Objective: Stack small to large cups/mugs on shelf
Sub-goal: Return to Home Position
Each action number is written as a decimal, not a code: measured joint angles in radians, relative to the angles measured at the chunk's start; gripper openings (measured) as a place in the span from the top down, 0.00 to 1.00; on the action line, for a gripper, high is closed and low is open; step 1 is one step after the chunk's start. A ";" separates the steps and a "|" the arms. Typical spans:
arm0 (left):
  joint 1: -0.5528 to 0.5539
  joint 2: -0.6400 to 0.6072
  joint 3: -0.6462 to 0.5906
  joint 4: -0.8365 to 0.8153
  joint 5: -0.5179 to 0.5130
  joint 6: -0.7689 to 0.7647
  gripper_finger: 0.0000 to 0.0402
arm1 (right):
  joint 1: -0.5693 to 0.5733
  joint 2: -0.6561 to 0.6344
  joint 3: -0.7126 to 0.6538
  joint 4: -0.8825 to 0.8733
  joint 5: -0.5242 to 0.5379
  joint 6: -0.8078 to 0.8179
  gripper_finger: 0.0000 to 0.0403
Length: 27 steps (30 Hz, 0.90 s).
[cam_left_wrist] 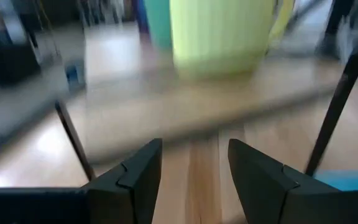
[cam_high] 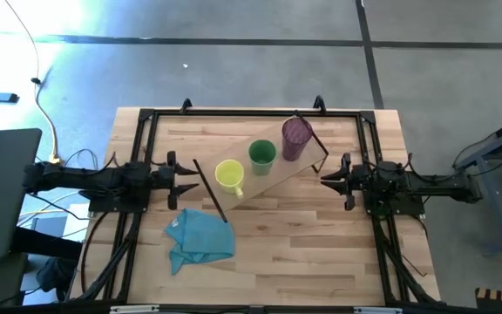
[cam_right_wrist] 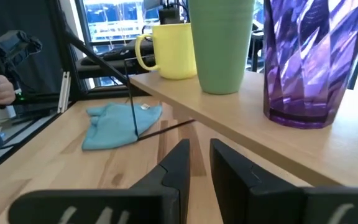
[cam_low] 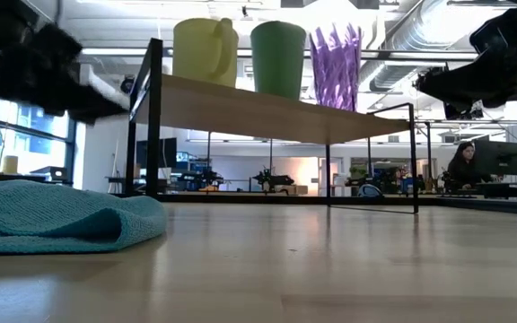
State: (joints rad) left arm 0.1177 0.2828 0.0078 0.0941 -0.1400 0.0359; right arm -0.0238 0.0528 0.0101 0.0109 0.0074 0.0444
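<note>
Bench (cam_high: 321, 253) topped by shelf (cam_high: 277, 174), set diagonally — yellow mug (cam_high: 229, 174), green cup (cam_high: 262, 154), purple tumbler (cam_high: 296, 136) ranged along it. Left tool (cam_high: 190, 180) parted wide, empty, nearest mug end; right tool (cam_high: 326, 180) parted narrowly, empty, nearest tumbler end — both held clear of shelf.

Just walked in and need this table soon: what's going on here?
The yellow mug, green cup and purple tumbler stand in a row on the shelf, shortest to tallest. The left claw and right claw hold nothing, one off each end of the shelf. A teal cloth lies on the table.
</note>
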 joint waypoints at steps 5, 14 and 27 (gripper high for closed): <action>0.000 -0.133 0.002 0.009 -0.002 0.032 0.57 | 0.000 0.008 0.000 0.000 0.000 0.000 0.87; 0.000 -0.276 0.004 -0.078 0.068 0.014 0.57 | 0.000 0.008 0.000 0.000 0.000 -0.024 0.87; 0.000 -0.259 0.004 -0.088 0.140 -0.007 0.57 | 0.000 0.031 0.000 -0.001 0.000 -0.044 0.87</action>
State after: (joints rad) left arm 0.1177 0.0241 0.0116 0.0065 0.0000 0.0290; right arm -0.0238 0.0841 0.0101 0.0101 0.0074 0.0003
